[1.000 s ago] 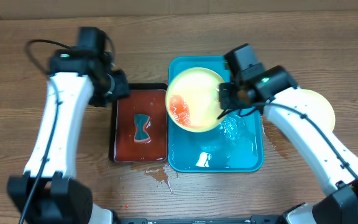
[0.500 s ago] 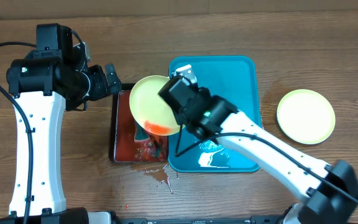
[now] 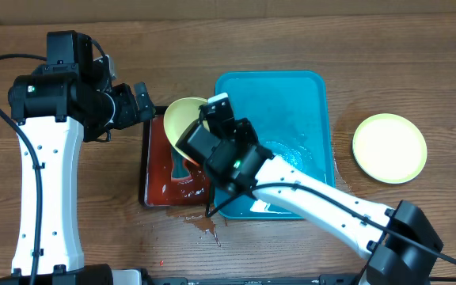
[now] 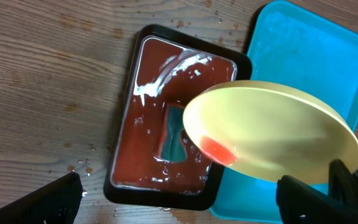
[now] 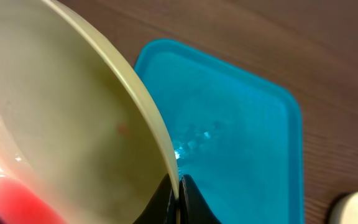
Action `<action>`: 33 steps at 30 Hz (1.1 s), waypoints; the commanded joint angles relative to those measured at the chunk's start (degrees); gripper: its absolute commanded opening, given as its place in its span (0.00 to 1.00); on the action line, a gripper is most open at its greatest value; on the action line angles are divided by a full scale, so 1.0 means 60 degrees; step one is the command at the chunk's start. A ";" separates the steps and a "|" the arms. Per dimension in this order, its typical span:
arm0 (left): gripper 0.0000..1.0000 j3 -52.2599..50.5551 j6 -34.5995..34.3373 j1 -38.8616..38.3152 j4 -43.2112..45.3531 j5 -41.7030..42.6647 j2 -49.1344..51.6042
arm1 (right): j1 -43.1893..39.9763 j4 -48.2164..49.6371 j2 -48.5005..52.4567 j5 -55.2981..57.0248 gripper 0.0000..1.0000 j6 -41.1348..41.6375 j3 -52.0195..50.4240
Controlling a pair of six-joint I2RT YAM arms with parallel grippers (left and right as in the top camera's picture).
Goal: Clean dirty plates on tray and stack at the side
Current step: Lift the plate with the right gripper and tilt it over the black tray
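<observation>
Step in hand, I judge: tipping sauce off a dirty plate. R jaws were clenched on its rim, holding it steeply tilted above the black tray, at 9 o'clock of the turquoise tray. A red blob hung at its low edge. Black tray held red liquid w/ a blue piece sunk in it. Turquoise tray: water film only, no plates. L jaws were released, at 10 o'clock of black tray. Next prob. calls for a wipe/rinse, then stacking on the pale plate on the counter at 3 o'clock.
</observation>
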 commanded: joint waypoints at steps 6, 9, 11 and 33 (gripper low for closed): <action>1.00 0.0175 0.0182 0.0022 -0.0025 0.0146 -0.0029 | 0.1035 -0.0025 -0.0131 0.3235 0.04 0.0146 0.0208; 1.00 0.0175 0.0186 0.0022 -0.0025 0.0146 -0.0029 | 0.1373 -0.0084 -0.0131 0.3931 0.04 0.0142 0.0208; 1.00 0.0175 0.0186 0.0022 -0.0025 0.0146 -0.0029 | 0.1577 -0.0084 -0.0135 0.4262 0.04 0.0142 0.0208; 1.00 0.0175 0.0186 0.0022 -0.0025 0.0146 -0.0029 | 0.2025 -0.0080 -0.0131 0.4972 0.04 0.0146 0.0208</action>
